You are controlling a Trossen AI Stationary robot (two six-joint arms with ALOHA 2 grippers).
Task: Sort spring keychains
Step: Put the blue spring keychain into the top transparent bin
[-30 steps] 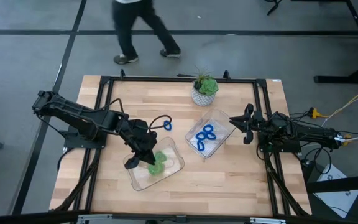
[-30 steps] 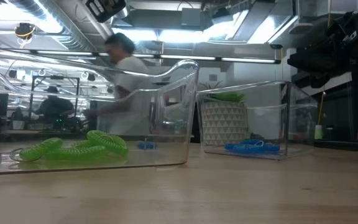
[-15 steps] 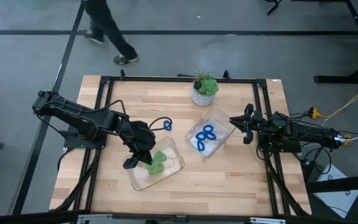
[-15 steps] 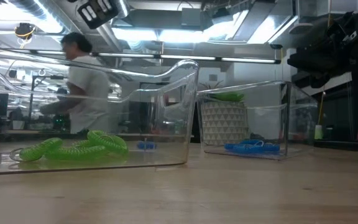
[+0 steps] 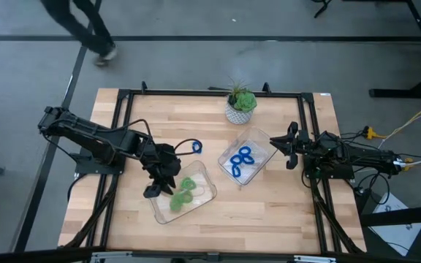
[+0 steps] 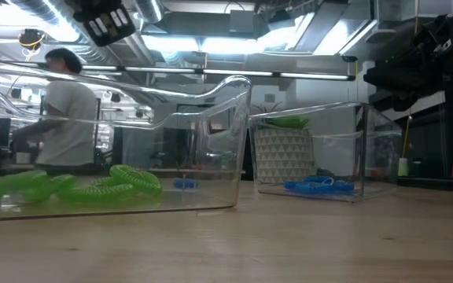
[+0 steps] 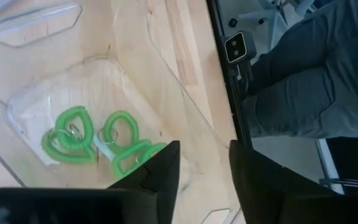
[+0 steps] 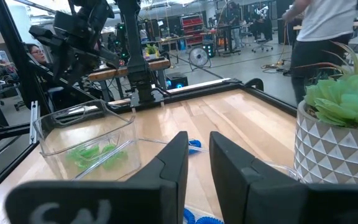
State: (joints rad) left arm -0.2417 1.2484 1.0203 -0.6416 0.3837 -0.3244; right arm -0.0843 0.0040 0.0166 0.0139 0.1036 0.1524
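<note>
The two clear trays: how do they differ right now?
The left tray holds green keychains; the right tray holds blue keychains. The left gripper hangs over the left tray's edge, while the right gripper waits just beside the right tray. Both are clear plastic, set at an angle on the table.

Left arm reaching inward, right arm waiting at the table's edge

The left arm stretches from the table's left side toward the middle, its wrist bent down; the left gripper (image 5: 160,186) hangs there with its fingers (image 7: 160,171) parted and nothing between them. The right gripper (image 5: 275,140) lies level at the right side, fingers (image 8: 176,158) slightly apart, empty.
</note>
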